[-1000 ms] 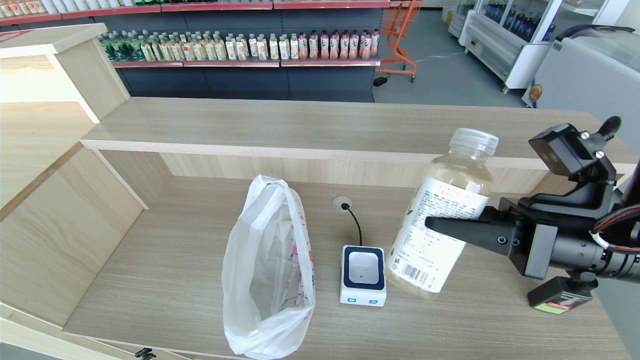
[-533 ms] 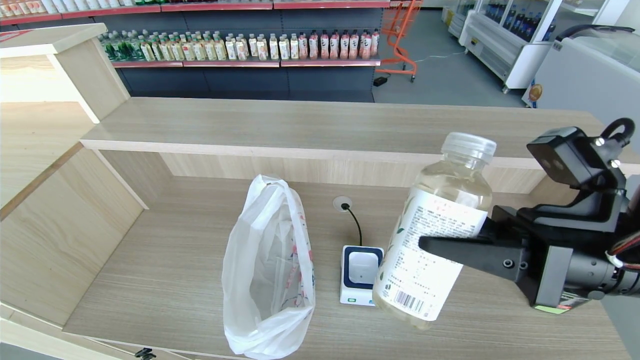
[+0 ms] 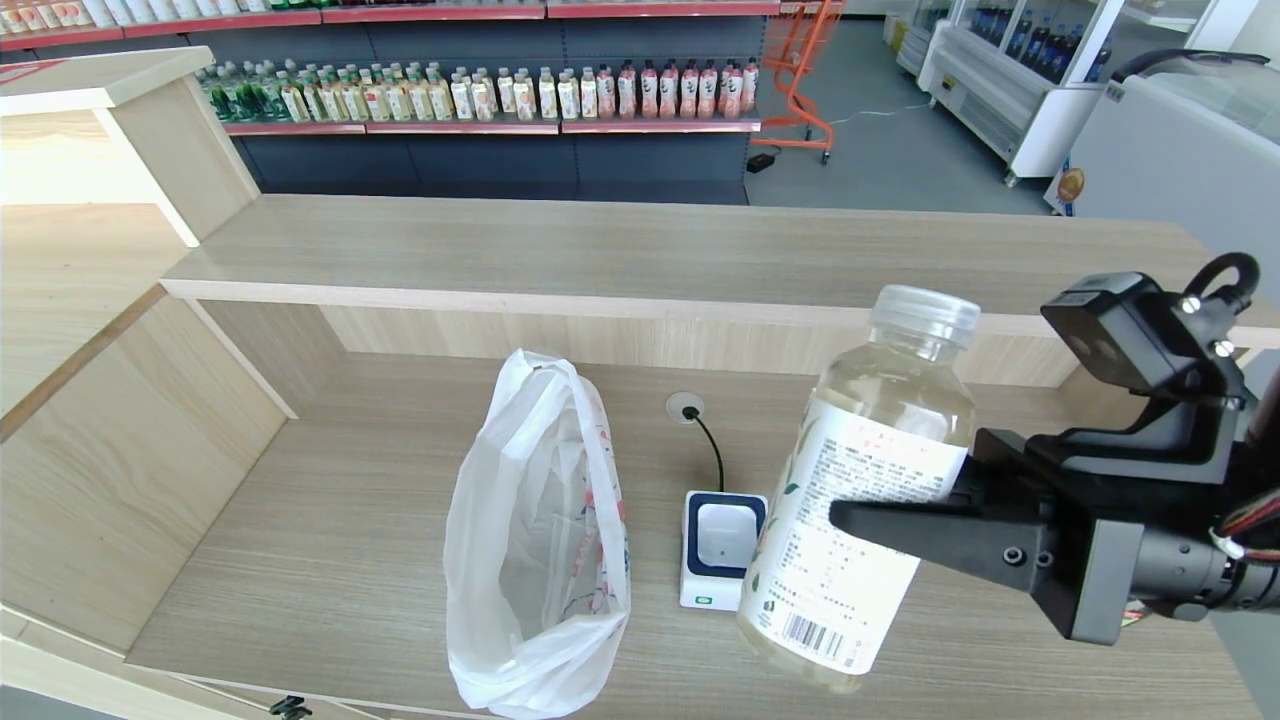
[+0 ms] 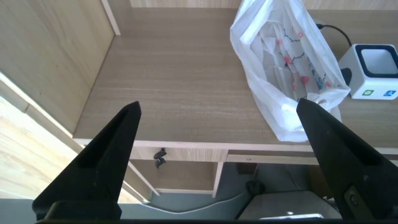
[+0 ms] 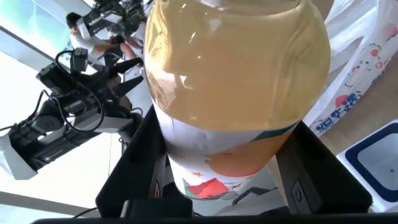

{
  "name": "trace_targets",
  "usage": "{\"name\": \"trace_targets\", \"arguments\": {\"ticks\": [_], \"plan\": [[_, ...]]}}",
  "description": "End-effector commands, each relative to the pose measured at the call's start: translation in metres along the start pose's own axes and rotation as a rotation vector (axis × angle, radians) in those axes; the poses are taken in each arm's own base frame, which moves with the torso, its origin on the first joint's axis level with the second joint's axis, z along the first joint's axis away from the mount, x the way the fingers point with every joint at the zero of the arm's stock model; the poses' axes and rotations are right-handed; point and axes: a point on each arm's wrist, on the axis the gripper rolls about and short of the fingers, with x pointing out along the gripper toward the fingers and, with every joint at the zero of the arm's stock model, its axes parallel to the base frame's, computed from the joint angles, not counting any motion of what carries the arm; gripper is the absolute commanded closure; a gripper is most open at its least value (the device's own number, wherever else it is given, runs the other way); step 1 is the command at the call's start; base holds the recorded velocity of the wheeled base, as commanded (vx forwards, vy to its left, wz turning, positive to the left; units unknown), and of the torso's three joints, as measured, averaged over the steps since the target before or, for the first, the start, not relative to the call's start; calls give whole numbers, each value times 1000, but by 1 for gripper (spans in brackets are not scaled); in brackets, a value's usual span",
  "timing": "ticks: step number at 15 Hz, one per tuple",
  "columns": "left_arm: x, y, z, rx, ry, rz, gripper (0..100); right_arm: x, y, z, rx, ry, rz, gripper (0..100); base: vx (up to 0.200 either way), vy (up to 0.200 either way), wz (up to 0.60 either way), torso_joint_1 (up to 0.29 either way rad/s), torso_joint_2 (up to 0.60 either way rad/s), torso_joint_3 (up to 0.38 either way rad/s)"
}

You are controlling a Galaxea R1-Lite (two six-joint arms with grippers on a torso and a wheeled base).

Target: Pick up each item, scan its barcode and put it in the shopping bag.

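Gripped a clear plastic drink bottle (image 3: 860, 490) of pale yellow liquid in the right jaws, closed from both sides across its white label (image 3: 850, 530) at mid-height. Held it off the table (image 3: 330, 560) and tilted, with the cap (image 3: 925, 308) toward 1 o'clock and the base toward 7 o'clock in the head view. Showed the printed barcode (image 3: 810, 633) low on the label, turned up toward the head camera. Hung at 3 o'clock of the barcode scanner (image 3: 715, 550), covering that scanner's right edge in the head view.

Seen from the right wrist: the bottle's (image 5: 236, 81) rounded shoulder up close between the two dark jaw sides, with the shopping bag (image 5: 367, 68) and the scanner (image 5: 373, 155) beyond it.

Found the scanner as a small white box with a dark-blue frame around its top window, and a black cable (image 3: 712, 440) running toward 12 o'clock into a round grommet (image 3: 685, 407) in the table. Found the shopping bag (image 3: 540, 540), thin white plastic with red print, standing open-mouthed just at 9 o'clock of the scanner.

Spread the left jaws wide, with nothing between the fingers (image 4: 106, 162). Hung them above the table's (image 4: 180, 81) near edge, on the 7 to 8 o'clock side of the bag (image 4: 286, 68), well apart from the scanner (image 4: 373, 71).

Beyond the table at 12 o'clock: shelves (image 3: 480, 95) lined with bottled drinks.
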Motion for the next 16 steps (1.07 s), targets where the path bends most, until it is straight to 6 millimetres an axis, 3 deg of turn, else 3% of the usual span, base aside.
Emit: {"name": "trace_targets", "arguments": {"ticks": [1,3,5,7,12,16], "plan": [[0,0,0,0,0,0,0,0,0,-2,-1,2,-3,100,0,0,0,0,0,0],[0,0,0,0,0,0,0,-1,-8,-4,-140,9,-43,100,0,0,0,0,0,0],[0,0,0,0,0,0,0,-14,-59,-13,-506,88,-213,100,0,0,0,0,0,0],[0,0,0,0,0,0,0,-23,-104,-18,-706,161,-280,100,0,0,0,0,0,0],[0,0,0,0,0,0,0,-4,-163,-35,-924,204,-182,100,0,0,0,0,0,0],[0,0,0,0,0,0,0,12,-190,-52,-1029,191,-63,100,0,0,0,0,0,0]]}}
